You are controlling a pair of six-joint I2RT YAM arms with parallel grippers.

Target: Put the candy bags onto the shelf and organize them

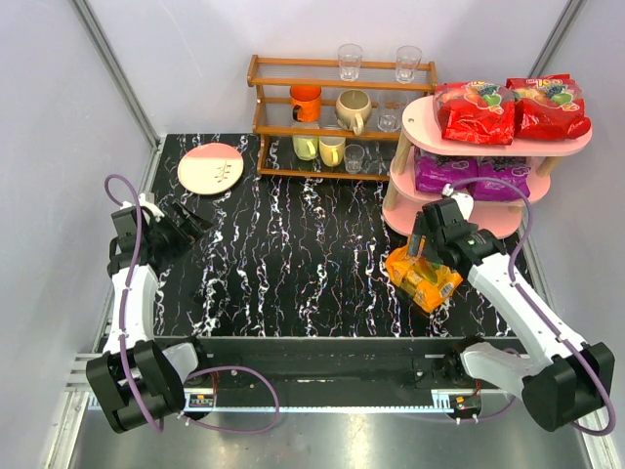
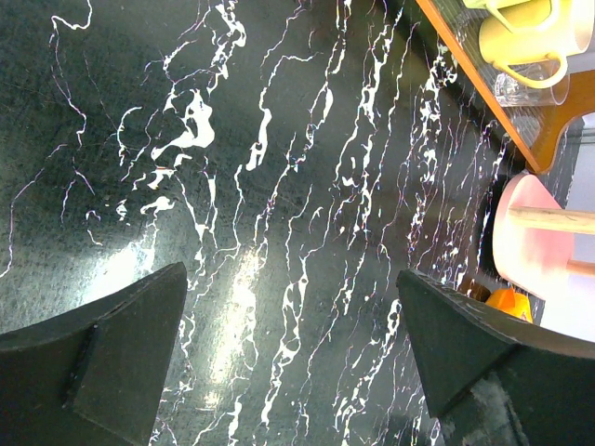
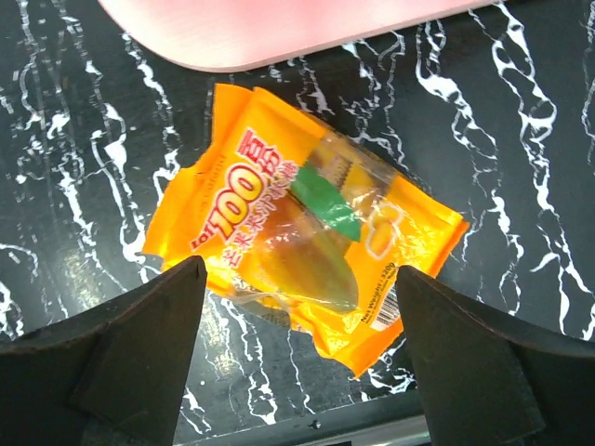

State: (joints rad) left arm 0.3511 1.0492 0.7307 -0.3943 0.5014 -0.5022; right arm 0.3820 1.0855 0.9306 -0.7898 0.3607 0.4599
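Hovering right arm (image 1: 503, 278), jaws wide above orange bag (image 3: 307, 251)

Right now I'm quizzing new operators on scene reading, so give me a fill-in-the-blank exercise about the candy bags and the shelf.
1. The two red bags lie on the ____ tier of the pink shelf.
2. The two purple bags lie on its ____ tier.
3. The only bag lying on the table is ____.
4. The right pincer above it stands ____.
Missing words: top; middle; orange; open.
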